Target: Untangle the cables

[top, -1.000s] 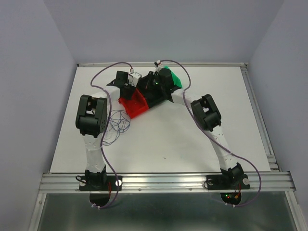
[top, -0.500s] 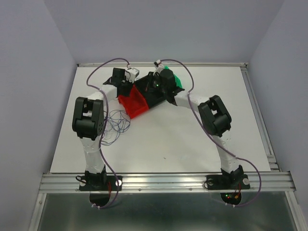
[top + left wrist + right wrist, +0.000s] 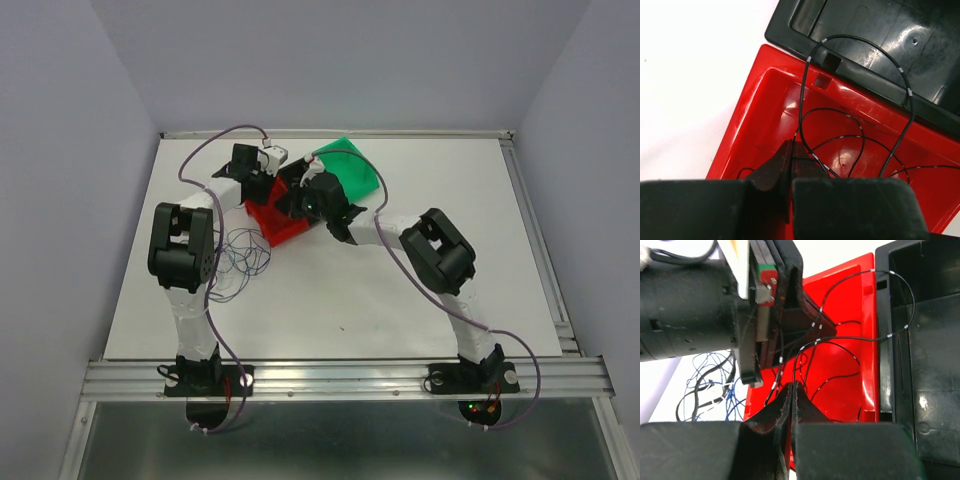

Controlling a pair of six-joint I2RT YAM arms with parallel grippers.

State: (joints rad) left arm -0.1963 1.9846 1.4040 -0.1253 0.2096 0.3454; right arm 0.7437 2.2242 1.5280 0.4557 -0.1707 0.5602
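Tabletop, white, carries three bins grouped toward its far edge, a little left of the middle. Both arms reach in from the near edge and meet over them. Of the bins, the green bin lies nearest the far edge. The black bin touches the red bin along one wall, and the red one sits closest to the left edge.

The left gripper hangs over the red bin with its fingers pressed together, pinching the black cable at the tips. The right gripper faces it over the same bin, fingers likewise pressed together, with strands of the black cable running into the seam between them.

This cable, thin and banded with small white marks, coils inside the red bin, and one loop arches over the shared wall into the black bin. Loose cables, thin blue and dark strands in a scribbly clump, lie on the tabletop just beside the red bin, toward the left edge.
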